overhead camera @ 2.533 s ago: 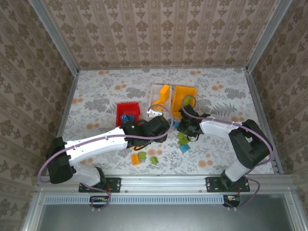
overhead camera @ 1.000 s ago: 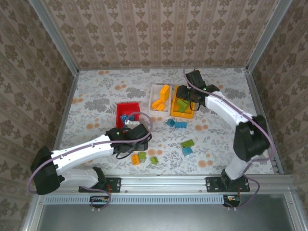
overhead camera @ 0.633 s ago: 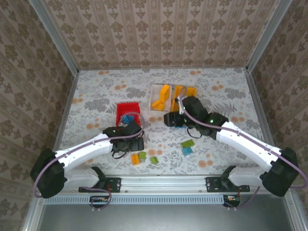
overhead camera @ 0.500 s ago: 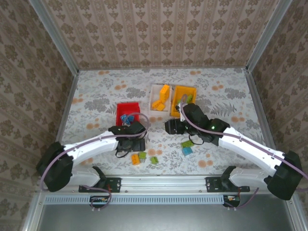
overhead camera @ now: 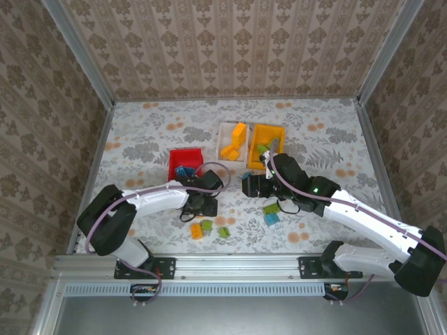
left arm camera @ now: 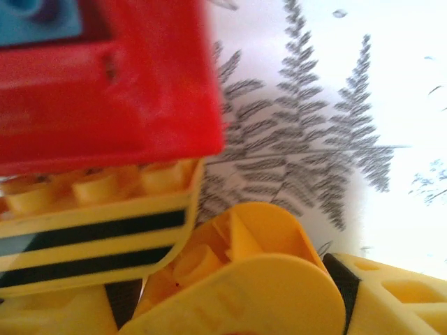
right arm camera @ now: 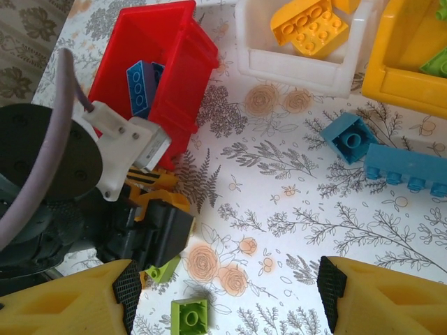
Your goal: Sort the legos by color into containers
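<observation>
My left gripper (overhead camera: 200, 204) is low on the table just in front of the red container (overhead camera: 186, 162). In the left wrist view, its pads (left arm camera: 339, 279) are closing on both sides of a round orange lego (left arm camera: 237, 272), next to a striped orange brick (left arm camera: 91, 223). My right gripper (right arm camera: 227, 307) hangs open and empty above the table's middle (overhead camera: 250, 187). Below it lie green legos (right arm camera: 189, 315) and blue ones (right arm camera: 349, 137). Blue bricks (right arm camera: 140, 84) lie in the red container, orange ones (overhead camera: 234, 143) in the white, and a green one (right arm camera: 436, 63) in the orange-yellow (overhead camera: 265, 146).
Loose orange (overhead camera: 198, 229), green (overhead camera: 223, 232) and blue (overhead camera: 269, 220) bricks lie near the front edge between the arms. The left gripper's black body (right arm camera: 150, 230) sits close to my right gripper's left finger. Patterned walls enclose the table.
My right arm has swung back from the orange-yellow container to the table's middle, jaws open. My left gripper came down from the red container and is closing round the round orange lego.
</observation>
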You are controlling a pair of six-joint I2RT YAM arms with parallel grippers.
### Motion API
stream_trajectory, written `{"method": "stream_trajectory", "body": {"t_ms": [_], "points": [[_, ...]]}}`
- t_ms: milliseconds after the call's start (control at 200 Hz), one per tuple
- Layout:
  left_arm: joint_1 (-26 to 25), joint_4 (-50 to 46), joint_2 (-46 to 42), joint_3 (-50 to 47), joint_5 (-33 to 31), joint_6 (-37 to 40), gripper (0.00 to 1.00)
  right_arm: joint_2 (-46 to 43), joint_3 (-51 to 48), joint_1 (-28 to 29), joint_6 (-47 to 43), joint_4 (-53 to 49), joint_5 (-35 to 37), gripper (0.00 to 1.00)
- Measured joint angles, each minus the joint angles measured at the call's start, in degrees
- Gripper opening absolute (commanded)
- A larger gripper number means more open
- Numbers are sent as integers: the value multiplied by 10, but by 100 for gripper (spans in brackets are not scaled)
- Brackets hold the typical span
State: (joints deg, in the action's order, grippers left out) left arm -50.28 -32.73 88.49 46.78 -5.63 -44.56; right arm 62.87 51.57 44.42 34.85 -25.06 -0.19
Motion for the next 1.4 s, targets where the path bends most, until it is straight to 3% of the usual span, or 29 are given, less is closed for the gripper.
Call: {"method": "stream_trajectory", "body": {"t_ms": [190, 530, 950, 1080, 1205, 1400], "points": [[-22, 10, 11, 21, 4, -5, 54, 0, 0, 1, 1, 0, 5, 71], [-41, 24, 85, 92, 5, -6, 49, -1, 0, 0, 8, -11, 21, 71], [-51, -31, 83, 217, -7, -4, 45, -69, -3, 0, 12, -24, 62, 71], [-29, -41, 70, 252, 3, 3, 45, -77, -3, -9, 12, -24, 73, 71], [23, -46, 74, 297, 8, 26, 46, -73, -3, -23, 11, -21, 75, 71], [88, -43, 168, 422, 7, 78, 46, -42, 7, -35, 10, -8, 75, 71]]}}
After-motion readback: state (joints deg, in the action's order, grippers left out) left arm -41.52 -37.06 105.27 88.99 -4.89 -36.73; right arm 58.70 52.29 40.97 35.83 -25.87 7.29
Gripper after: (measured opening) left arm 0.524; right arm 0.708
